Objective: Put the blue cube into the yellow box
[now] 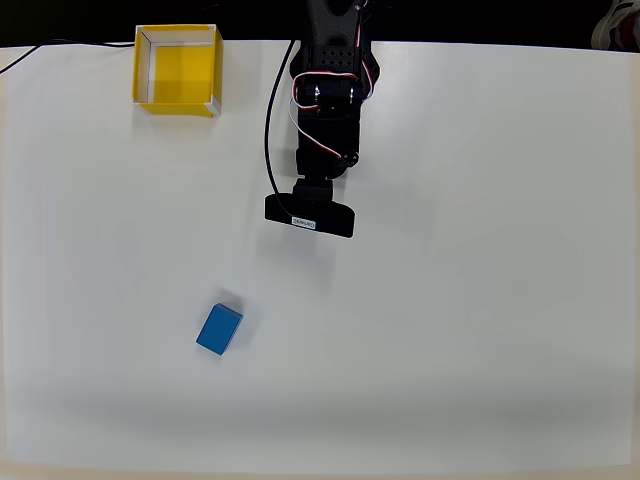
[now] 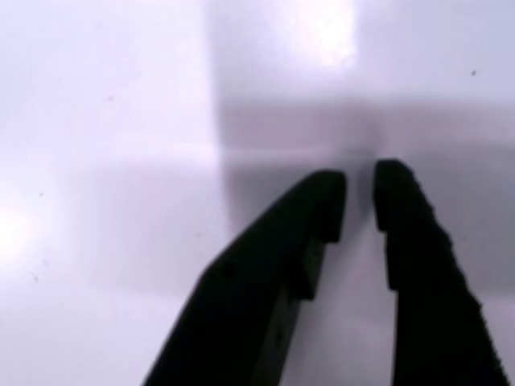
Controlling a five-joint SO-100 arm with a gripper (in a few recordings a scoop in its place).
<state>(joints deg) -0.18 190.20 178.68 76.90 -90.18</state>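
Note:
The blue cube [image 1: 219, 329] lies on the white table, lower left of centre in the overhead view. At the far left corner stands the yellow box [image 1: 178, 68], open-topped with thin white inner walls and nothing in it. The black arm [image 1: 322, 130] reaches in from the far edge, and its wrist block ends well above and to the right of the cube. In the wrist view my gripper [image 2: 360, 181] hangs over bare table, its two black fingers [image 2: 406, 241] nearly together with a thin slit and nothing between them.
A black cable [image 1: 270, 130] loops down the arm's left side. Another thin cable [image 1: 30, 55] runs off the far left corner. The white table [image 1: 480, 300] is bare to the right and along the near edge.

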